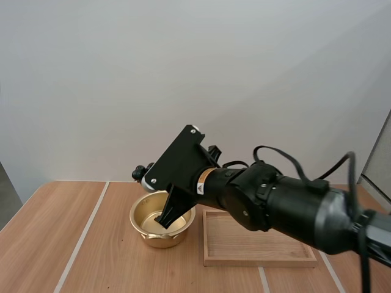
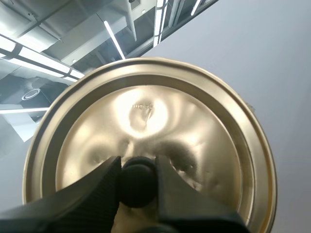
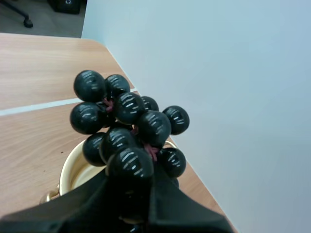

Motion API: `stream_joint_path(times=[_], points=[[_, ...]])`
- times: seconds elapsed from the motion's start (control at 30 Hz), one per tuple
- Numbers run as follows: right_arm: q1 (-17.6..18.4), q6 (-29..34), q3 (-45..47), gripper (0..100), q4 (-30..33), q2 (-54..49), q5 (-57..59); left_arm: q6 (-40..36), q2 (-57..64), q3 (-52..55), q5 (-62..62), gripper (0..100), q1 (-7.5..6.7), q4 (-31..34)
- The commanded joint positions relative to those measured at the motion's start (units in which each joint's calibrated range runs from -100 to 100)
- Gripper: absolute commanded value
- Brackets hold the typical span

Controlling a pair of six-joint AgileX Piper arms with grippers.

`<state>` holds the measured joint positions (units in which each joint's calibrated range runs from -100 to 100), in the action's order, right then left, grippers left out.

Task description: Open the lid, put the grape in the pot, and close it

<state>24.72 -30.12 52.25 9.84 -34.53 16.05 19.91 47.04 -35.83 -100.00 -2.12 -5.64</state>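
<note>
In the high view the right tool is above the uncovered gold pot, which stands on the counter with the wooden tray just beside it on its right. The right wrist view adds what that tool carries: its fingers clamp a bunch of dark grapes, held just above the pot's rim. The left wrist view adds the lid, its black knob pinched by the left tool; where the lid sits relative to the pot I cannot tell.
</note>
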Motion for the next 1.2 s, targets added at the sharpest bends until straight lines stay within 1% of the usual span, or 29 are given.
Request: stream_joint_path(times=[0.0,0.2,0.23,0.27,0.3,0.33,0.4,0.5,0.6,0.67,0.83,0.87,0.9,0.93,0.97,1.0,1.03,1.07,1.17], points=[[0.13,-0.11,-0.43,0,0.05,5.27,-6.63,-1.51,-0.15,-0.42,0.00,0,-0.06,2.75],[0.13,-0.21,-0.43,0,0.28,15.20,-15.43,-1.85,-0.15,-0.28,0.00,0,-0.06,3.26],[0.13,-0.29,-0.43,2,0.28,16.46,-16.59,-2.01,-0.15,-0.28,0.00,0,-0.06,3.26],[0.13,-0.29,-0.43,16,0.28,17.45,-17.38,-2.32,-0.15,-0.28,0.00,0,-0.06,3.26],[0.13,-0.29,-0.43,35,0.28,18.07,-17.81,-2.43,-0.15,-0.28,0.00,0,-0.06,3.26],[0.13,-0.15,-0.43,59,0.16,18.19,-18.04,-2.43,-0.15,-0.28,0.00,0,-0.06,3.26],[0.13,-0.15,-0.43,100,0.04,17.69,-18.04,-2.49,-0.15,-0.28,0.00,0,-0.06,3.38],[0.13,-0.15,-0.43,100,0.04,15.12,-14.51,-2.49,-0.15,-0.28,0.00,0,-0.06,3.38],[-0.19,0.13,-0.43,100,-0.97,7.51,-4.71,-2.49,-0.39,-0.28,0.00,0,-0.06,3.38],[-1.06,0.28,-0.43,100,-2.59,2.47,1.77,-2.49,-0.86,-0.28,0.00,0,-0.06,3.38],[-4.87,0.28,-0.43,100,-2.34,-11.96,15.65,-2.61,-3.47,-0.15,0.00,0,-0.06,3.38],[-5.56,0.28,-0.43,97,-2.34,-13.93,18.21,-2.71,-4.24,-0.05,0.00,0,-0.06,3.38],[-6.44,0.28,-0.43,77,-2.34,-16.29,21.62,-2.71,-4.96,0.18,0.00,0,-0.06,3.38],[-7.27,0.28,-0.43,55,-2.34,-18.23,24.38,-2.79,-5.57,0.54,0.00,0,-0.06,3.38],[-7.55,0.28,-0.43,45,-2.34,-19.73,26.10,-2.79,-6.08,0.68,0.00,0,-0.06,3.38],[-8.56,0.28,-0.43,7,-2.22,-23.55,29.90,-2.79,-7.41,1.74,0.00,0,-0.06,3.38],[-8.76,0.28,-0.43,0,-2.22,-24.48,30.36,-2.79,-8.07,2.56,0.00,0,-0.06,3.38],[-9.37,0.28,-0.43,0,-2.13,-28.18,34.34,-2.70,-9.03,4.49,0.00,0,-0.06,3.38],[-9.61,0.28,-0.43,0,-1.79,-33.72,40.50,-2.22,-11.18,10.21,0.00,0,-0.06,3.38]])
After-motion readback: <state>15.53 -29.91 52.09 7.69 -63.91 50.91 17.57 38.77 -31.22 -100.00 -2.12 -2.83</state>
